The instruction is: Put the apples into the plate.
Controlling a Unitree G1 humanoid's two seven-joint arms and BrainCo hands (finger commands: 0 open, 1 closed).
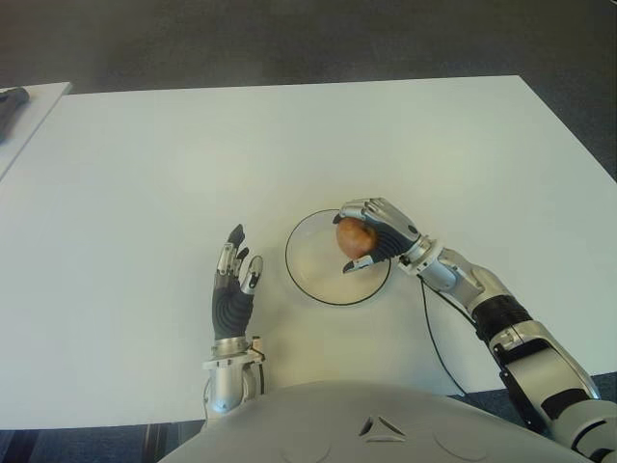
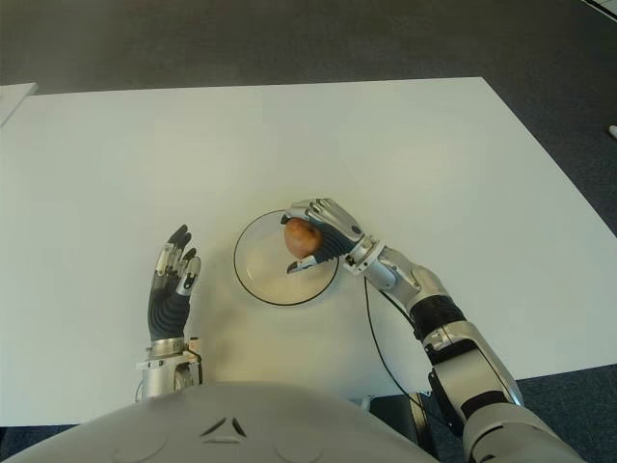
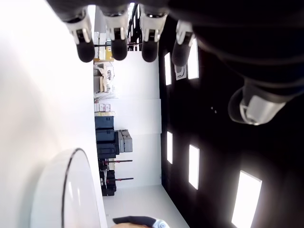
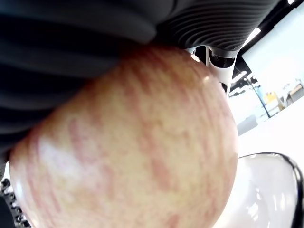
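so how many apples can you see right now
1. The apple is gripped in the right hand, over the right part of the plate. No other apple shows on the table.

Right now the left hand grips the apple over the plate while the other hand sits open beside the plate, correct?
Not quite: the right hand grips the apple over the plate, as both eye views and the right wrist view show. The left hand is the one open beside the plate, on its left.
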